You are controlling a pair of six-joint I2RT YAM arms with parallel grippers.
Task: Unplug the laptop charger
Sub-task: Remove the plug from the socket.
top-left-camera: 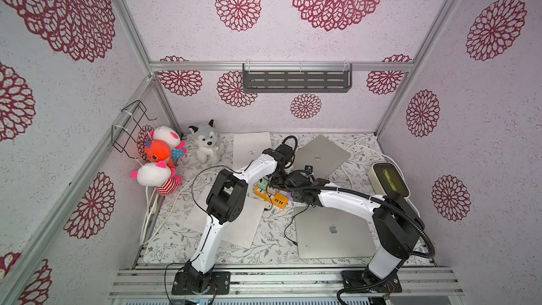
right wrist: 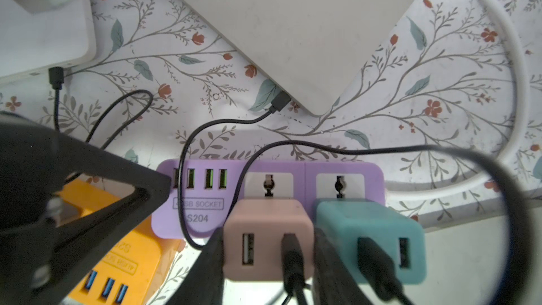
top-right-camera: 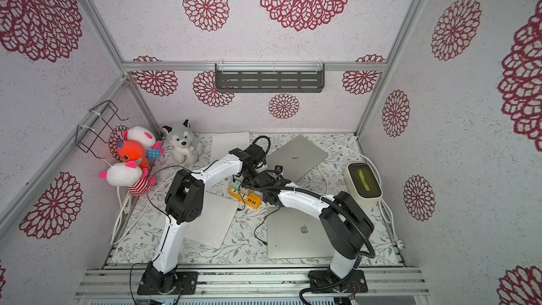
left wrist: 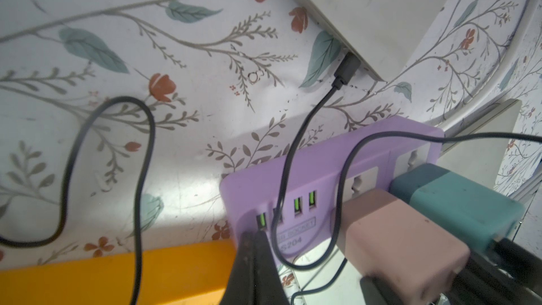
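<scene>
Two chargers stand plugged side by side in the purple power strip point(right wrist: 205, 218), near the middle of the table point(top-left-camera: 269, 247). My right gripper point(right wrist: 268, 262) has its fingers clamped against both sides of the pink charger point(right wrist: 264, 224), with the teal charger point(right wrist: 366, 224) just beside it. My left gripper point(left wrist: 253, 234) is pinched tight, its tips pressing on the strip by the USB ports point(left wrist: 297, 203).

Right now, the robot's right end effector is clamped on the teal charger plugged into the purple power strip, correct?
Not quite. The right end effector is clamped on the pink charger, not the teal charger beside it. Both are plugged into the purple power strip. The right wrist view shows its fingers on either side of the pink block.
</scene>
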